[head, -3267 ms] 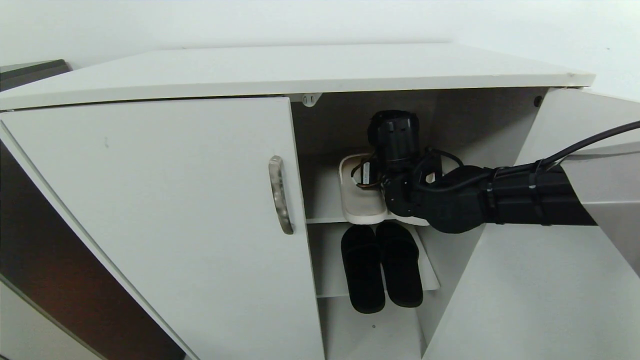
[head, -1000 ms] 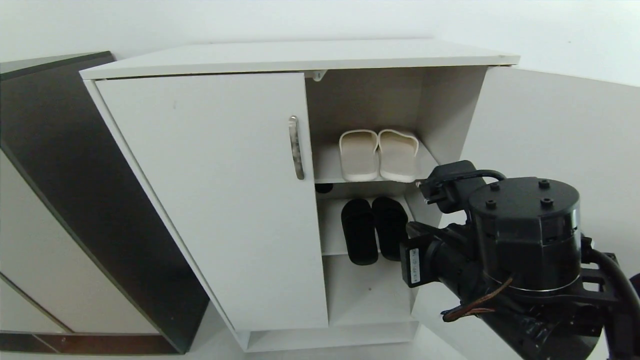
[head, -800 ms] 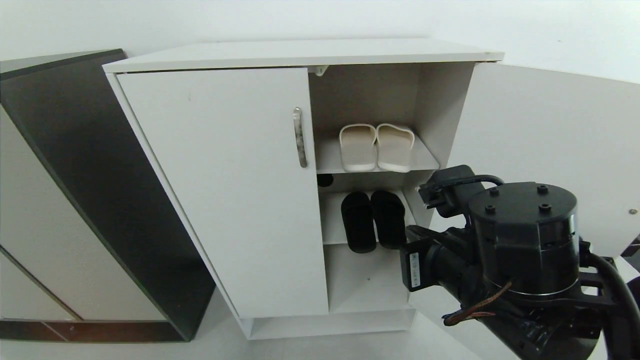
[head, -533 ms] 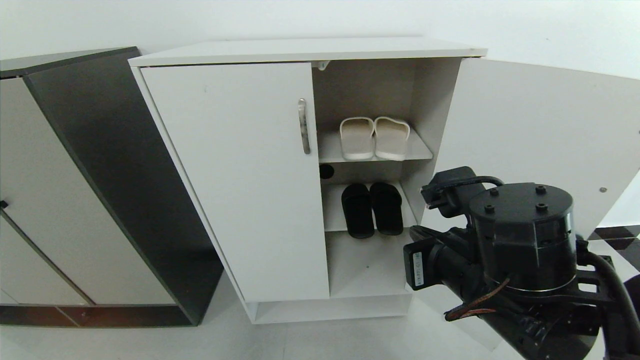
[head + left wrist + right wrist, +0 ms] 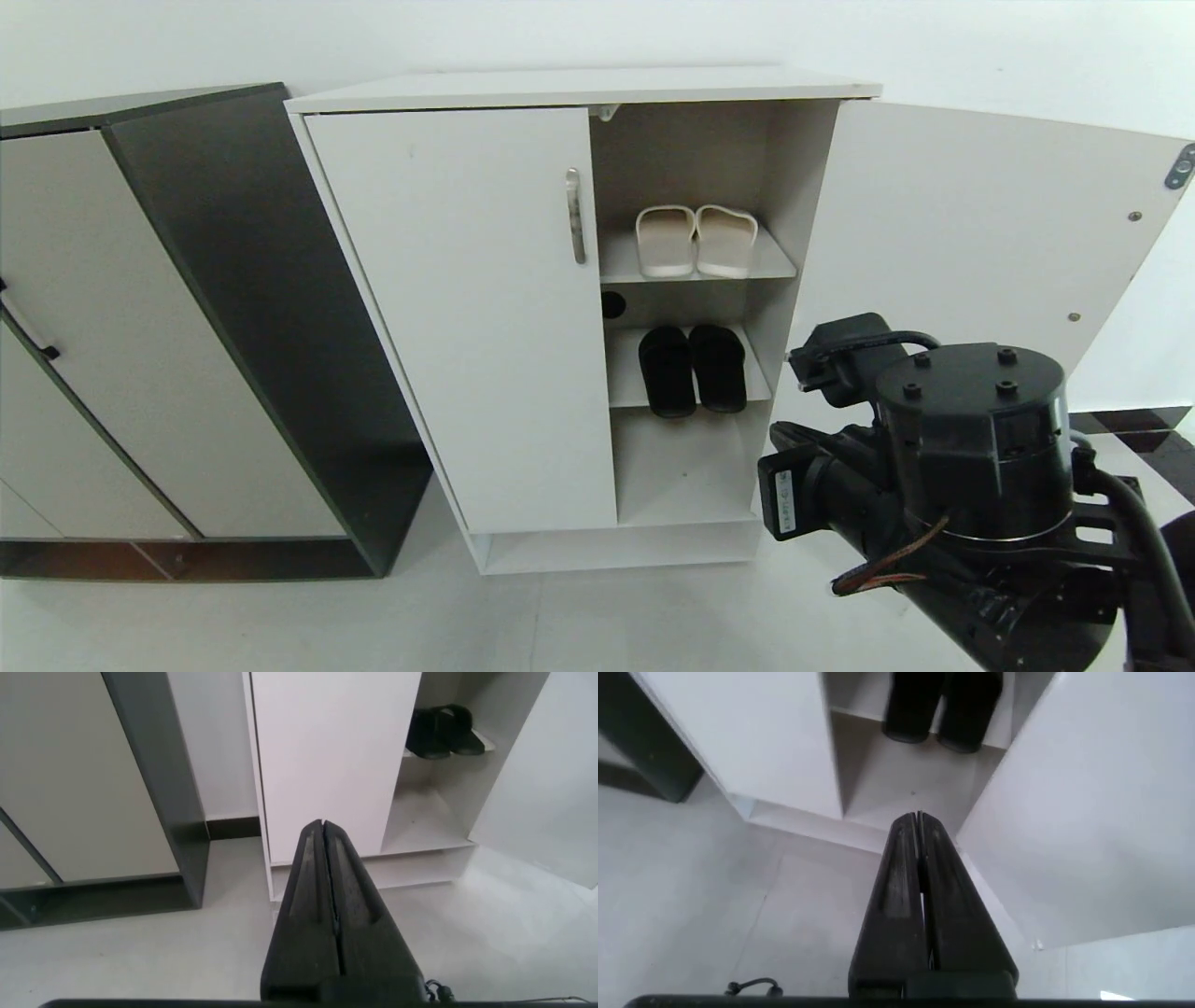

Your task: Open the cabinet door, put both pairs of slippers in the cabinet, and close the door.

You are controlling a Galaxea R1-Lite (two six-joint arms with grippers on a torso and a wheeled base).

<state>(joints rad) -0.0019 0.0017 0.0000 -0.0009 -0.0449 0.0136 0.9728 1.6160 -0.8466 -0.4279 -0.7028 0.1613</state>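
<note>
Overhead, white slippers [image 5: 696, 241] and black slippers [image 5: 692, 368] sat shelved, and the swung-out cabinet door [image 5: 980, 233] stood beyond the right arm [image 5: 962, 448], on its outer side. Left wrist: the left gripper [image 5: 322, 831] was pinched together, empty, far from that door. Right wrist: the right gripper [image 5: 920, 821] was likewise closed on nothing, with the door close alongside, so it was likely the nearer.

Upper shelf [image 5: 616, 266] carries the cream slippers [image 5: 695, 241], side by side, heels at the front edge. One level down, the middle shelf [image 5: 624, 373] bears the black slippers [image 5: 692, 369], heels poking just over its lip. On the pale floor [image 5: 560, 621] stand the white cabinet [image 5: 485, 308] and, just beside it, a dark cabinet [image 5: 252, 308].
</note>
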